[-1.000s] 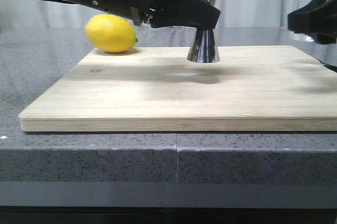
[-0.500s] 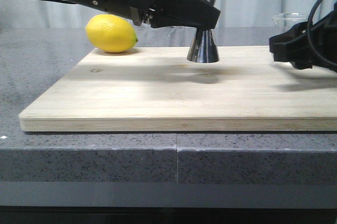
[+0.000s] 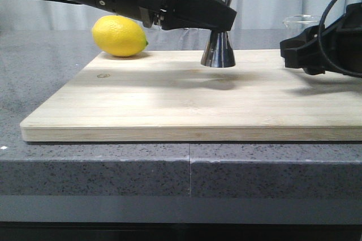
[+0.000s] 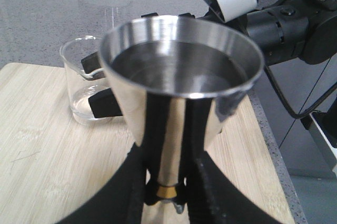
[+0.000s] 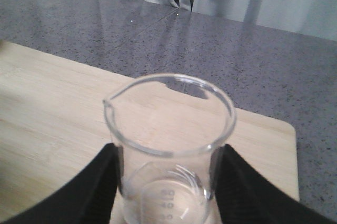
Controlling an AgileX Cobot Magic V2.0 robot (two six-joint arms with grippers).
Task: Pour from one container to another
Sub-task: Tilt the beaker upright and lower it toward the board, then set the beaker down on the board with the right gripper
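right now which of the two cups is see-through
The glass beaker in the right gripper; the jigger held by the left gripper is shiny steel.

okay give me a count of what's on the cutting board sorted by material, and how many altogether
Glass: 1, the beaker, held by the right pincer
Steel: 0, the jigger is held in the air by the left pincer
Fruit: 1, the lemon
Total: 2 things on the wooden board
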